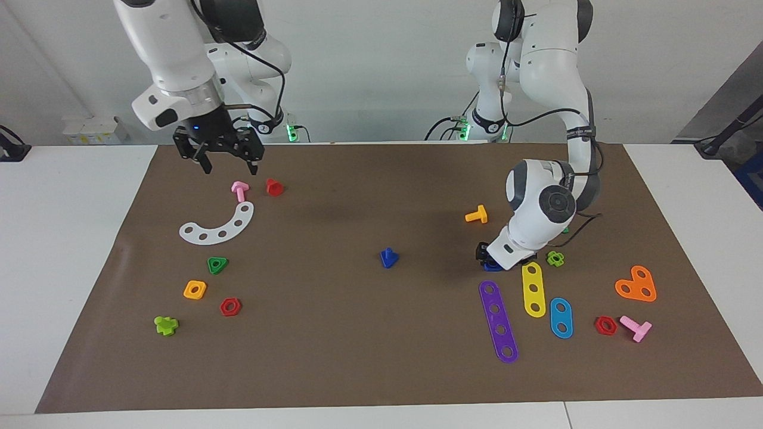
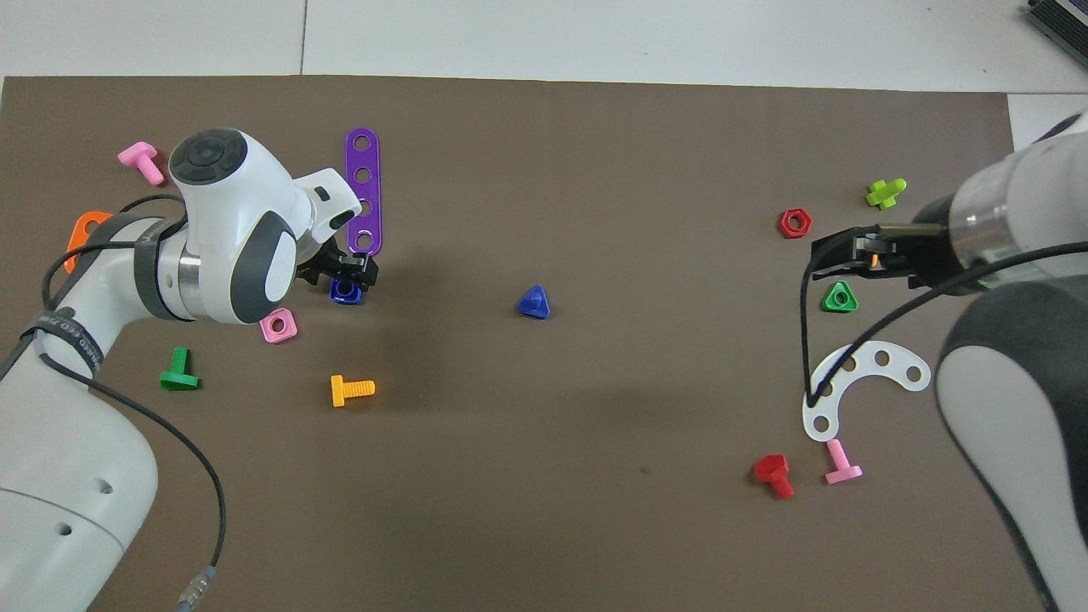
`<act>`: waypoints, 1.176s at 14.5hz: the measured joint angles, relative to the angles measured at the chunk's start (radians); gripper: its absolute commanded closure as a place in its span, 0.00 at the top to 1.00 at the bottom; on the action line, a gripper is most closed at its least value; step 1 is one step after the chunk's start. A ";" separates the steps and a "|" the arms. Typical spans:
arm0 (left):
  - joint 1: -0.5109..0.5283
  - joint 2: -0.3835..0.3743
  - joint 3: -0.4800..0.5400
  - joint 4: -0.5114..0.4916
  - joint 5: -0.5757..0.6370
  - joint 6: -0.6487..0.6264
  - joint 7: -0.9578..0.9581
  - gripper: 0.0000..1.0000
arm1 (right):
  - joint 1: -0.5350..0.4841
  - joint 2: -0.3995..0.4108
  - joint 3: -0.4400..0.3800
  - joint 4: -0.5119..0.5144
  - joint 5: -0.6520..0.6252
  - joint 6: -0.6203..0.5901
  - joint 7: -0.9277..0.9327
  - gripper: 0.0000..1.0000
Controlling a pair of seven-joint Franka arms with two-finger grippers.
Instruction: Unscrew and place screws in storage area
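I read the unscrewing as done; the blue screw (image 1: 388,257) stands head-down on the brown mat (image 1: 357,357), mid-table, well apart from both grippers, so I judge it already parked in the storage patch. My left gripper (image 1: 490,260) is low at the blue square nut (image 2: 345,290), next to the purple strip (image 1: 498,321); I cannot tell how its jaws stand. My right gripper (image 1: 228,162) hangs over the area by the green triangle and red hex nut, jaws apart and empty. Next I'd lift clear once the nut is free; no lettering is readable anywhere.
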 measured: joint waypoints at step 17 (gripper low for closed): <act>0.229 -0.383 0.006 -0.007 0.028 -0.295 0.119 0.88 | 0.401 0.513 0.002 -0.030 -0.026 0.631 0.343 0.59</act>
